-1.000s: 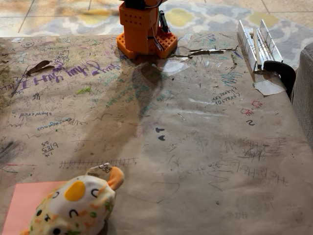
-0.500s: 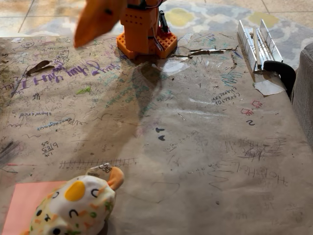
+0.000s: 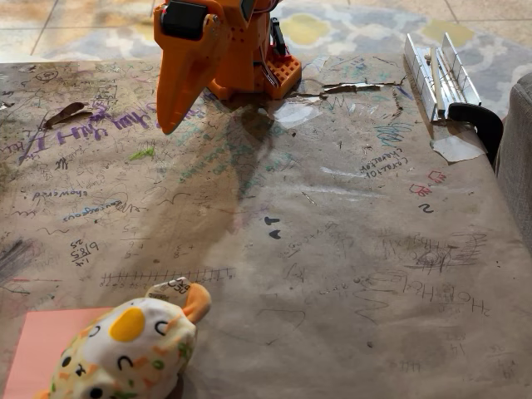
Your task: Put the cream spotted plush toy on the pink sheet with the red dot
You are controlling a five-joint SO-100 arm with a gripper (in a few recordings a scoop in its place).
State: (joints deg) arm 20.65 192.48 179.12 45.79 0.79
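The cream spotted plush toy (image 3: 125, 349) lies at the bottom left of the fixed view, face up, with a yellow forehead patch and an orange ear. Its left part rests over the right edge of the pink sheet (image 3: 37, 349); the sheet's red dot is hidden. My orange gripper (image 3: 169, 125) hangs far from it at the top left, beside the arm base (image 3: 249, 62). It points down at the paper and its fingers are together in one taper, with nothing in them.
Scribbled brown paper (image 3: 332, 249) covers the table. White metal rails (image 3: 436, 75) and a black clamp (image 3: 480, 123) sit at the top right. A grey cushion edge (image 3: 519, 166) borders the right side.
The gripper has swung down into view from the top edge and now points lower over the paper. The plush and the sheet have not moved.
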